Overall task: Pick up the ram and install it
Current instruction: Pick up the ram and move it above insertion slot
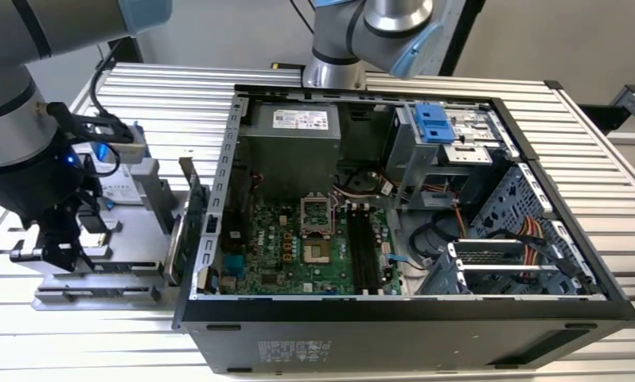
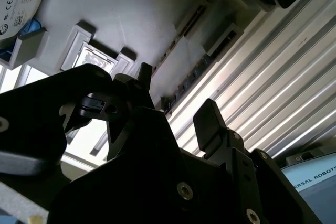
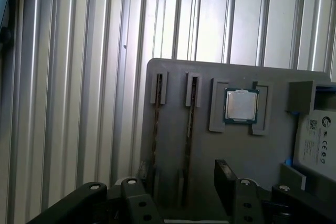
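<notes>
Two ram sticks stand edge-on in narrow slots of a grey parts tray point(image 3: 173, 77), one ram stick point(image 3: 157, 124) beside the other point(image 3: 189, 124). In the second wrist view a ram edge point(image 2: 181, 88) runs between the fingers. My gripper point(image 3: 184, 178) hangs open just above the tray, its fingers point(image 3: 226, 179) straddling the slots with nothing gripped. In the exterior view the gripper point(image 1: 60, 253) is over the tray point(image 1: 105, 274), to the left of the open computer case. The motherboard's black memory slots point(image 1: 364, 247) lie inside the case.
A processor chip point(image 3: 241, 104) sits in a tray pocket, and a silver hard drive point(image 3: 317, 140) is beyond it. A green card with a metal bracket point(image 1: 194, 215) stands between tray and case point(image 1: 403, 314). The ribbed metal table point(image 1: 158, 95) surrounds everything.
</notes>
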